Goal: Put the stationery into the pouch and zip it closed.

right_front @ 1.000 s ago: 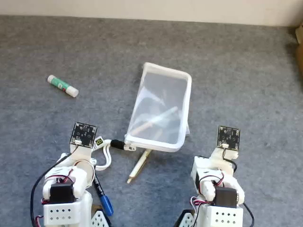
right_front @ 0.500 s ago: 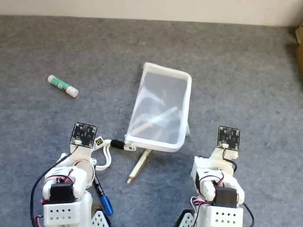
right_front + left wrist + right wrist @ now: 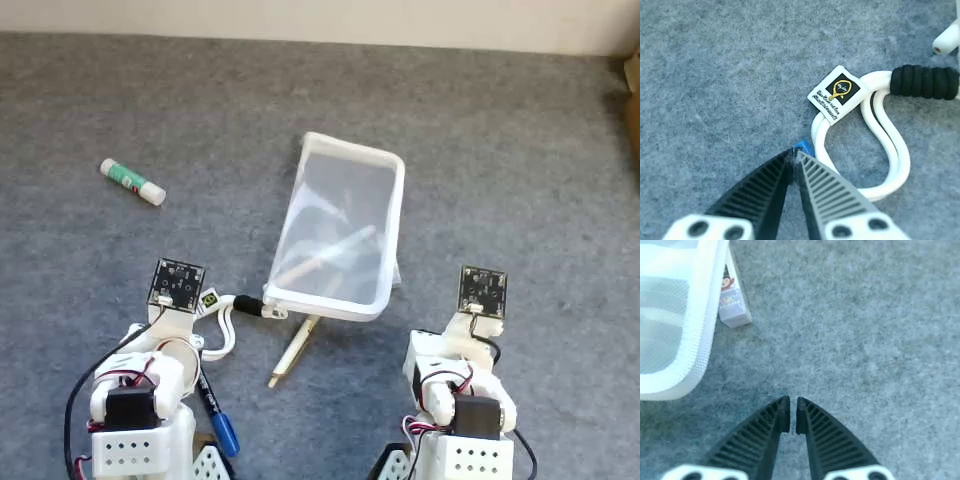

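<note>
The white mesh pouch (image 3: 340, 230) lies mid-table with a pale stick (image 3: 325, 258) showing through it. Its white cord loop (image 3: 890, 165), with a label (image 3: 836, 92) and a black wrap (image 3: 925, 82), lies just beyond my left gripper (image 3: 793, 156), which is shut over the carpet. A blue pen tip (image 3: 803, 148) peeks out past the fingertips. The blue pen (image 3: 215, 415) lies beside the left arm. A wooden pencil (image 3: 295, 350) sticks out below the pouch. A glue stick (image 3: 132, 182) lies far left. My right gripper (image 3: 790, 413) is shut, near the pouch's edge (image 3: 690, 340) and a small eraser (image 3: 732, 302).
Grey carpet covers the table. The left arm's base (image 3: 135, 420) and the right arm's base (image 3: 460, 415) stand at the near edge. A brown object (image 3: 633, 95) sits at the far right edge.
</note>
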Controlling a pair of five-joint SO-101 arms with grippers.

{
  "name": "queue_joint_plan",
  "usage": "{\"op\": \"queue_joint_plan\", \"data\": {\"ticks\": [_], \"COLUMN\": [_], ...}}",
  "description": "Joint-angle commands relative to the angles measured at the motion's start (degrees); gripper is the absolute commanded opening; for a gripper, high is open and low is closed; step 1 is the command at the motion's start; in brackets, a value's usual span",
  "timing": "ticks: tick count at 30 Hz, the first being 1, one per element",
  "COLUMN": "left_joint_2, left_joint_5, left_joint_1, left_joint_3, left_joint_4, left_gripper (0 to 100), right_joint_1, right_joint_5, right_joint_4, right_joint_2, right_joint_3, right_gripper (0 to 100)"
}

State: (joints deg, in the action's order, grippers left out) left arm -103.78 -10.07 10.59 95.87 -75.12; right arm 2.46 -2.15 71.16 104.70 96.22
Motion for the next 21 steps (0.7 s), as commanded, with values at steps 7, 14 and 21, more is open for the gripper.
{"op": "queue_joint_plan", "data": {"ticks": [7,14,21], "left_joint_2": [-0.7,-0.7,-0.7], "left_joint_5": [0.3,0.6,0.6], "left_joint_1": [0.2,3.9,11.5], "left_joint_3": [-3.6,-4.7,-6.4], "left_joint_4": [3.7,7.4,7.3], "left_gripper": [3,3,3], "right_joint_1": [-1.3,-1.0,-3.4], "right_joint_5": [-0.3,-0.7,-9.7], "right_joint_4": [0.5,-6.4,-6.1], "right_joint_2": [0.5,0.5,0.0], "right_joint_3": [7.8,1.1,-16.7], "right_gripper": [2.8,2.6,0.5]}}
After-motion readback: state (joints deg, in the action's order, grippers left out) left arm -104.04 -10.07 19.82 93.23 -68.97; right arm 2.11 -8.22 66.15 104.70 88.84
